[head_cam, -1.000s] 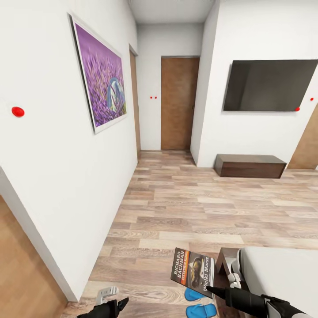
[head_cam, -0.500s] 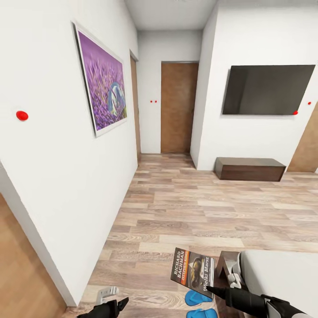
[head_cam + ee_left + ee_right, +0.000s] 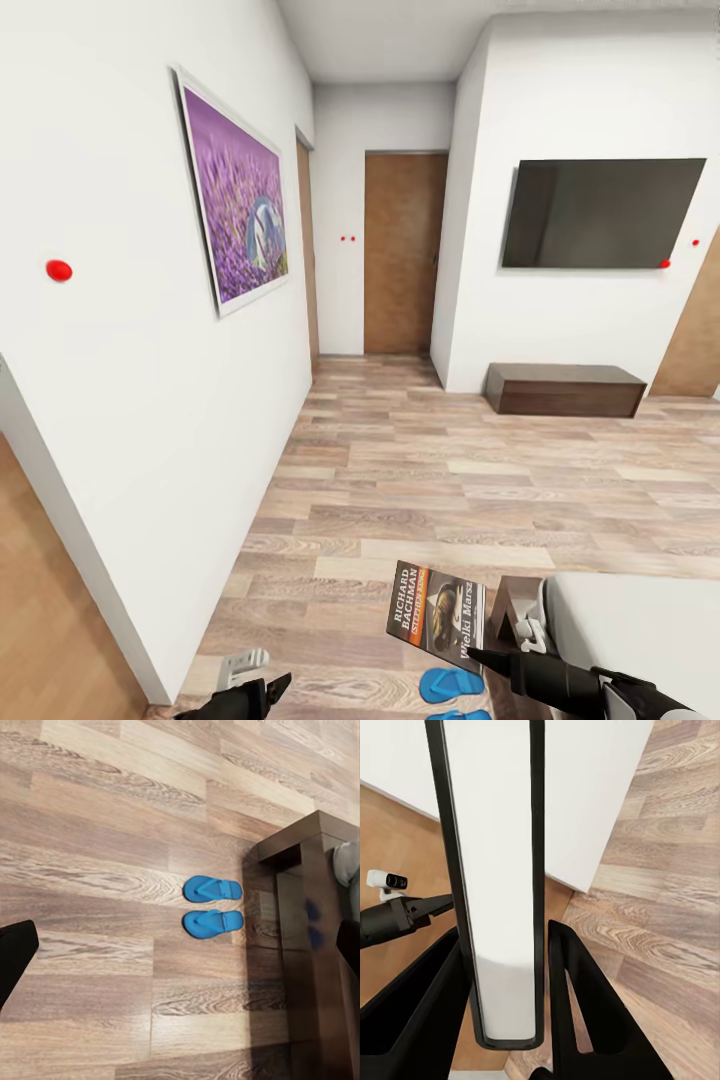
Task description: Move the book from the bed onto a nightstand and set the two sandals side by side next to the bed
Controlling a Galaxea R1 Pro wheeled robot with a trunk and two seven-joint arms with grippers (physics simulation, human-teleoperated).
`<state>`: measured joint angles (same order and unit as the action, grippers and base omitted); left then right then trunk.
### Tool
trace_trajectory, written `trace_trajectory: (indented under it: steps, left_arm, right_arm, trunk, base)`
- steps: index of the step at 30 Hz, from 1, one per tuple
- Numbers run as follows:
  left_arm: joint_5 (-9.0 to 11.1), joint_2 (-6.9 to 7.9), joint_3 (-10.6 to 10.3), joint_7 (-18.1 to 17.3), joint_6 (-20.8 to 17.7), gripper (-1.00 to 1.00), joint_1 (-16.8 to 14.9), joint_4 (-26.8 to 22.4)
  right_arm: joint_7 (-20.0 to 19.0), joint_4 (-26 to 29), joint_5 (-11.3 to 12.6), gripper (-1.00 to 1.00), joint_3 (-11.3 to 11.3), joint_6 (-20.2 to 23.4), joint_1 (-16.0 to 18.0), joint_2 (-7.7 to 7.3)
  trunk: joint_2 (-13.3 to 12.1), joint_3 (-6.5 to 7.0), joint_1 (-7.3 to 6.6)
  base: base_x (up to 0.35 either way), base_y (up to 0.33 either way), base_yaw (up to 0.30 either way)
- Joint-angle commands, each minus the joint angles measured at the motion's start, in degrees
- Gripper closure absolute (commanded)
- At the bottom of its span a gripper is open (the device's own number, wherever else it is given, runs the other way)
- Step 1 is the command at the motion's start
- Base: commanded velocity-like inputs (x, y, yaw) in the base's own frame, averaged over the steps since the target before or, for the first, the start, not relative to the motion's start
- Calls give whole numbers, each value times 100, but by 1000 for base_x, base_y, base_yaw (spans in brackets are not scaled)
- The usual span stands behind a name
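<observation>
Wide bare plank floor [image 3: 480, 470] ahead, white wall [image 3: 130, 400] close on the left. Right gripper [image 3: 502, 1020] clamped on the book [image 3: 437, 615], held upright, long axis near vertical. Two sandals [image 3: 214, 905] parallel beside the bed [image 3: 315, 937]. Left gripper [image 3: 262, 692] seemingly spread wide.

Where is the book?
Low in the head view, the book is held upright in the right tool, above the blue sandals beside the bed.

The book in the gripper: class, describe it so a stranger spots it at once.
Start at the wooden floor in the head view, then drop to the black right gripper near the bottom edge. It pinches the book upright: a dark paperback lettered "RICHARD BACHMAN", unlike the blue sandals lying flat below.
</observation>
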<state>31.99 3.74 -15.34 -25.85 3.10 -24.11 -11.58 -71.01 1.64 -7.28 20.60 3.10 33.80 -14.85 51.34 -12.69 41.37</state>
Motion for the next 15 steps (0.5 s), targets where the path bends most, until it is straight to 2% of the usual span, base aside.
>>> trace_trajectory:
  steps: [1,12,15]
  left_arm:
    - [36,4,-48,-8,32,-100,-6,7]
    - [25,4,-48,17,32,-100,-6,7]
    - [-124,4,-89,219,23,-100,-6,1]
  right_arm:
    - [-18,4,-54,100,54,33,3,0]
    - [-10,3,-54,100,57,33,3,0]
    - [-10,3,-54,100,56,33,3,0]
  trunk:
    - [5,1,1]
    - [5,39,1]
    - [5,40,1]
  base:
    - [0,0,0]
    - [0,0,0]
    - [0,0,0]
